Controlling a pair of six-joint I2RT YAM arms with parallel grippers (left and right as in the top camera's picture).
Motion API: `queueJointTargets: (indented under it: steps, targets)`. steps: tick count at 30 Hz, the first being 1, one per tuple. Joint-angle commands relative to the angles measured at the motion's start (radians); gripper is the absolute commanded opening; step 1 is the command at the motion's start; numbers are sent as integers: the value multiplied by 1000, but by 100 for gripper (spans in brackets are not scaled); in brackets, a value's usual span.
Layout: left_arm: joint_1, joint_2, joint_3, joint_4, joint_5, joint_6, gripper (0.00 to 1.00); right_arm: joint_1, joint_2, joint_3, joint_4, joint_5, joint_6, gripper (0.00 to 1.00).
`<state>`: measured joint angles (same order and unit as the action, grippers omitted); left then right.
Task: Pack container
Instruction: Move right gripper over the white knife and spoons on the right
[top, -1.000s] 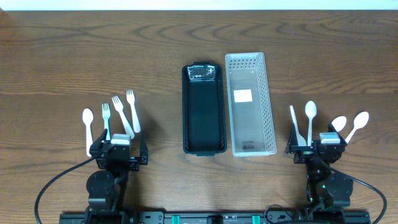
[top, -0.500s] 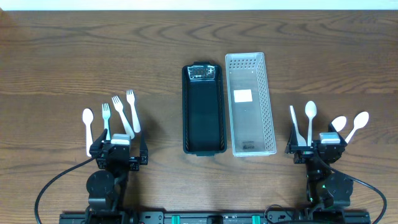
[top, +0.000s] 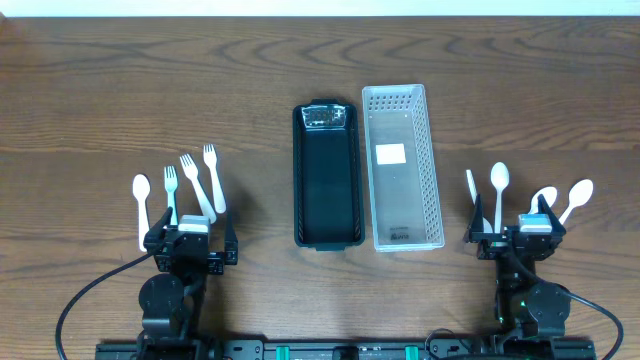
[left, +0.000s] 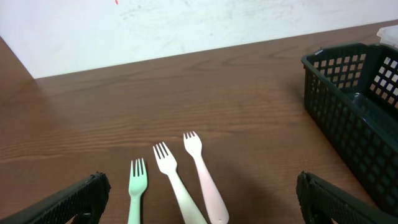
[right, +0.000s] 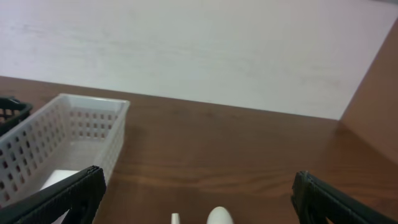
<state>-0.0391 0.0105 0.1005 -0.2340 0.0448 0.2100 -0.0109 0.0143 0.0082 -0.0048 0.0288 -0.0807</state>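
1. Black basket (top: 327, 175) and white basket (top: 403, 168) stand side by side at the middle of the table (top: 100, 90). Their long sides are close together, and the black one is on the robot's left.
2. A white label (top: 391, 154) lies on the floor of the white basket.
3. Left group, flat on the table just ahead of the left end effector (top: 191, 244): lone spoon (top: 141, 205), green fork (top: 171, 190), white fork (top: 195, 185), pink fork (top: 213, 176). Tines point away from the robot. All lie outside both baskets.
4. Left end effector: fingers spread wide, one in each lower corner of the left wrist view, clamped on nothing. The three forks lie on the table between them.
5. Right group, on the table by the right end effector (top: 518, 238): slim white utensil (top: 473, 198) (type unclear), tall spoon (top: 499, 190), middle spoon (top: 544, 198) partly covered by the wrist, outer spoon (top: 576, 200).
6. Right end effector: fingers likewise wide apart, clamped on nothing.
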Motion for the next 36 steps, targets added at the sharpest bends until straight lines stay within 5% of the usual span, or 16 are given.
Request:
queueJointTargets:
  steps: [1,4,7,15,23,28,36]
  targets:
    - [5,-4,-27,-3,-14,-36,98,-3,-8,-3,-40,-19,130,99]
    - [5,14,-10,-11,-14,-183,98,-3,-3,0,-72,-32,331,99]
    - [5,72,55,-10,-14,-273,98,-4,17,27,-68,-23,365,99]
    - [5,496,410,-60,-14,-272,98,-4,273,285,-161,41,328,99]
    - [5,970,870,-422,-14,-272,98,-5,809,797,-613,42,239,99]
    - [5,1103,980,-534,-14,-272,98,-5,1120,1104,-935,41,235,99]
    - [5,1125,979,-547,-14,-272,98,1,1328,1205,-1013,18,156,99]
